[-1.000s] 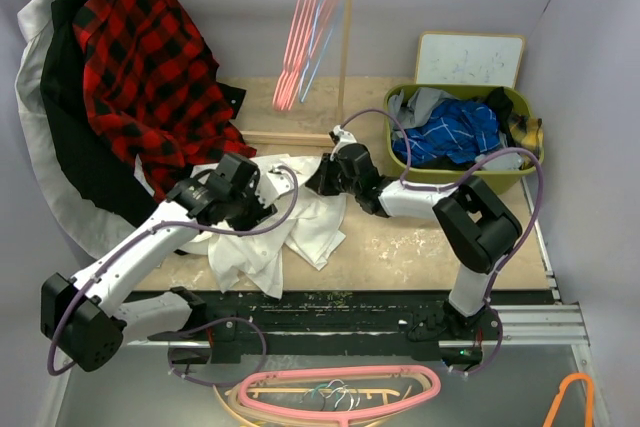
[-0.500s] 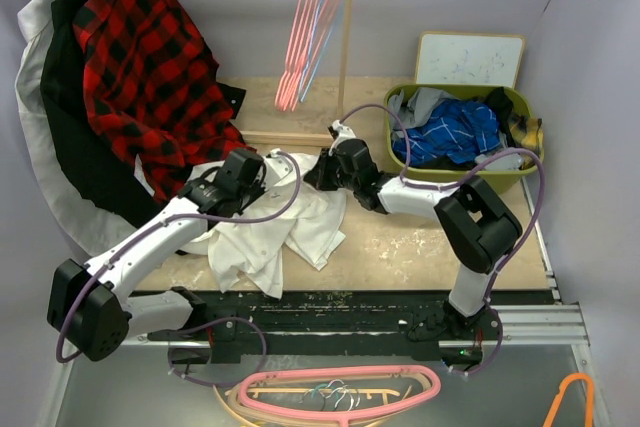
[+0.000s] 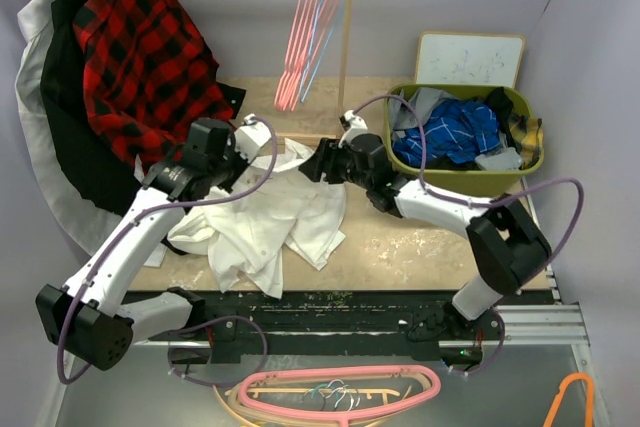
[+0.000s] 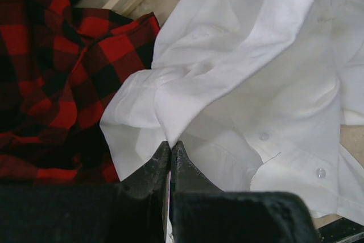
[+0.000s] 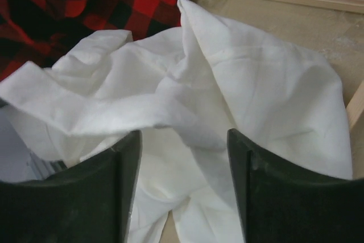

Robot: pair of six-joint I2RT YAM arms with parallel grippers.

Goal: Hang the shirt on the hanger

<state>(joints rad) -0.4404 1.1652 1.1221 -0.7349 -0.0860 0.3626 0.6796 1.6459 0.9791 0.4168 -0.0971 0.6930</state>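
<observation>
Where the left claw [image 4: 170,144] pinches, the shirt [image 4: 267,83] is lifted in a fold.

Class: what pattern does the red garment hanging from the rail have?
The hanging shirt is red-and-black plaid; the top external view shows it best.

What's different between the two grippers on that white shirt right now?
The left gripper is shut, pinching a fold of the white shirt; the right gripper is open, its jaws wide apart over loose cloth. The left gripper sits beside the red plaid shirt; the right gripper is at the shirt's opposite edge. Both face the same shirt.
</observation>
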